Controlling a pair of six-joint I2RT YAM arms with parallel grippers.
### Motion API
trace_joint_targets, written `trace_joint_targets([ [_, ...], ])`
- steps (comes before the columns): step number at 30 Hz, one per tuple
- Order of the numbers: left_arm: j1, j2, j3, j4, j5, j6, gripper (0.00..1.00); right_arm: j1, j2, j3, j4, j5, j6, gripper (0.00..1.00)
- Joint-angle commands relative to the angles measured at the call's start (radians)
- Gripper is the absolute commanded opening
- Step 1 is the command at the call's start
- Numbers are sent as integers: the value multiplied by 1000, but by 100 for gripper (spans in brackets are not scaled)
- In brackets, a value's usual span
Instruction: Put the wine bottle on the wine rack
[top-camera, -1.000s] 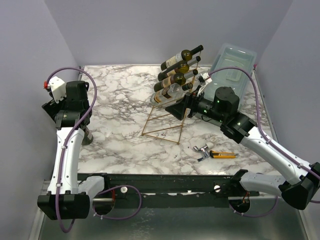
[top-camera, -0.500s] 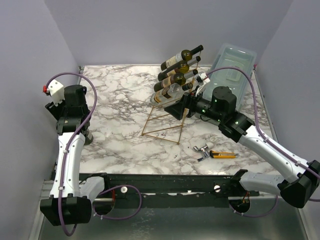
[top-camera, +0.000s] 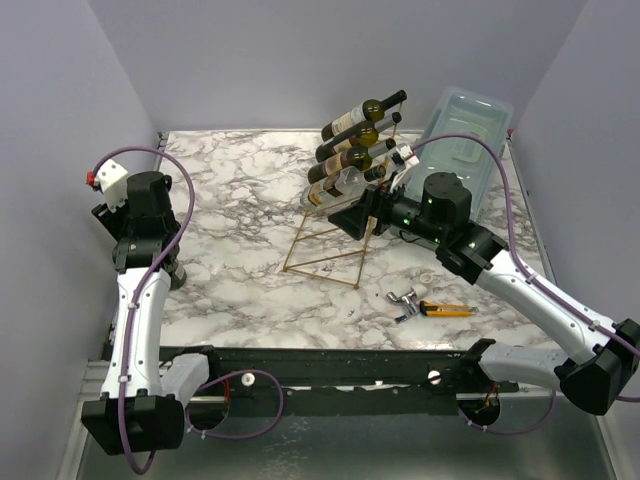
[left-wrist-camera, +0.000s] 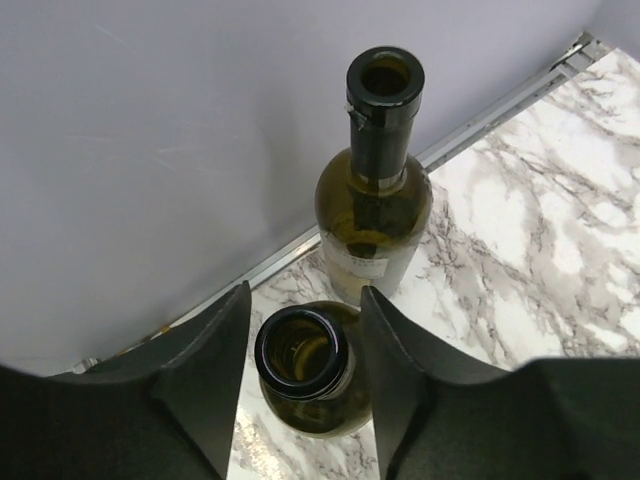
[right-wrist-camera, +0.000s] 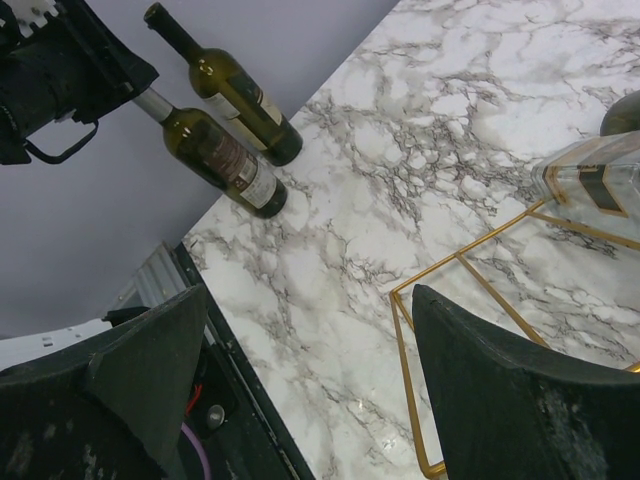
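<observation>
Maybe the wine bottle (left-wrist-camera: 300, 352) would tip and knock the other standing bottle (left-wrist-camera: 375, 215) just behind it, if the left gripper (left-wrist-camera: 305, 305) pushed its neck sideways. It stood on the worktop (top-camera: 240, 210) by the left wall, well apart from the wine rack (top-camera: 330, 240). The gripper's fingers sat close on both sides of the neck, but nobody could tell if they pinched it. A loose hold could let the smooth glass slip. The right gripper (right-wrist-camera: 305, 330) was wide open and held nothing. There were two standing bottles, four racked bottles (top-camera: 362, 112), one rack, one blue box (top-camera: 465, 125) and one yellow tool (top-camera: 445, 310).
</observation>
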Motion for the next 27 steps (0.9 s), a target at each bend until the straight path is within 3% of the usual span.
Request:
trace_joint_targets([
  [1, 13, -25, -44, 23, 14, 13, 52, 4, 14, 12, -8, 8, 11, 87],
  [4, 18, -24, -54, 30, 20, 20, 50, 4, 20, 16, -3, 3, 17, 87],
  [8, 22, -31, -48, 36, 45, 23, 39, 4, 28, 18, -4, -4, 18, 87],
  [17, 24, -52, 18, 31, 209, 82, 2, 4, 38, 21, -4, 5, 13, 87],
  [27, 22, -54, 128, 5, 651, 125, 0, 4, 107, 73, 15, -1, 7, 87],
])
